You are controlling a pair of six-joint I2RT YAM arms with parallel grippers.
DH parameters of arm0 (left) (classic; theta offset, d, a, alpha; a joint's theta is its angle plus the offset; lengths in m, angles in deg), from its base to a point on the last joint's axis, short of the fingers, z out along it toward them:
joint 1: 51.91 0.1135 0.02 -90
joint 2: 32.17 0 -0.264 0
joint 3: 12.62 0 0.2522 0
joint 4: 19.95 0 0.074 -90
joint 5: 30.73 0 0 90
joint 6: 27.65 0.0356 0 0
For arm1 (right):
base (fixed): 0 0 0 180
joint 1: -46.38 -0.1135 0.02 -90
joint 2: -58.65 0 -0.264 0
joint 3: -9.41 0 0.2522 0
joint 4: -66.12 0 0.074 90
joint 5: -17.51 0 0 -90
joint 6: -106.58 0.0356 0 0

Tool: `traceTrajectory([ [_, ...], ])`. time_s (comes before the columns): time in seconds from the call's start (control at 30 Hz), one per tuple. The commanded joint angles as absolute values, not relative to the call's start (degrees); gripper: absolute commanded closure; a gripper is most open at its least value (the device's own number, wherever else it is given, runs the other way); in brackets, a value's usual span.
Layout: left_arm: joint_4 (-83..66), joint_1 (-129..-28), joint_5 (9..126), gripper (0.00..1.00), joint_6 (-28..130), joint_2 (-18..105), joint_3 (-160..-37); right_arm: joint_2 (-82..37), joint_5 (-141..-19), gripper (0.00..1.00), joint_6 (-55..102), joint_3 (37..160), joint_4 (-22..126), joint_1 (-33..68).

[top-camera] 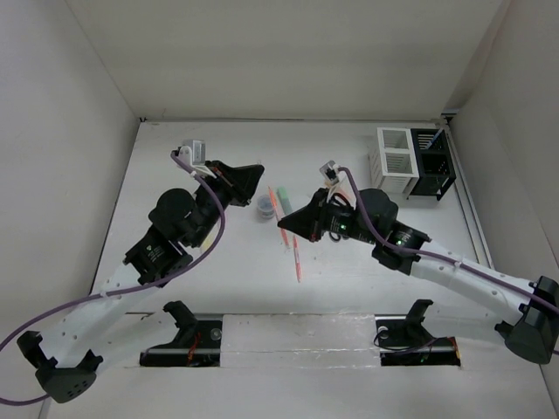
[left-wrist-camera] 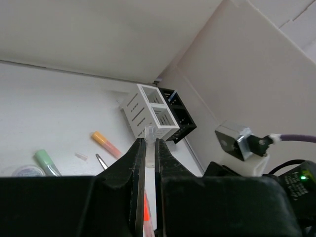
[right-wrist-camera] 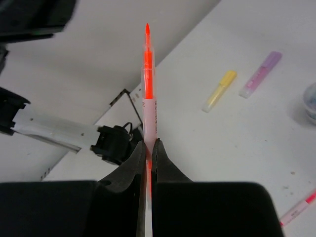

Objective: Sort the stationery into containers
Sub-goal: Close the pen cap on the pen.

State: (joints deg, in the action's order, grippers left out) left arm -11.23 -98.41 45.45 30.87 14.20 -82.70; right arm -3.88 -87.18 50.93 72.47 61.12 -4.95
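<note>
Your right gripper (right-wrist-camera: 149, 145) is clamping tight around the middle of the orange-red pen (right-wrist-camera: 148, 74), well apart from the white organizer (top-camera: 395, 161) and black organizer (top-camera: 432, 161) in the far corner. With an overhang on both sides, the pen is risking a pivot in the jaws or a snag on a slatted rim. Your left gripper (left-wrist-camera: 149, 143) is hovering near, pinched together, on what I cannot tell, while the small roll (top-camera: 265, 208) and green highlighter (left-wrist-camera: 47, 162) are lying beside you, not between you and the organizers.
</note>
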Motion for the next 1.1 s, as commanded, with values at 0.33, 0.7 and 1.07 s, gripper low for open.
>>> traceTrajectory([
  [0.33, -19.3, -98.5, 50.8, 1.0, 32.6, 14.2, -80.3, -3.1, -89.7, 1.0, 49.5, 75.0, 67.7, -6.4],
  [0.7, -19.3, -98.5, 48.0, 1.0, 32.6, 13.7, -78.5, -2.5, -88.1, 1.0, 48.9, 75.6, 67.7, -6.4],
  [1.07, -19.3, -98.5, 48.0, 1.0, 32.0, 13.7, -78.0, -0.9, -85.0, 1.0, 48.9, 74.5, 67.7, -6.4],
])
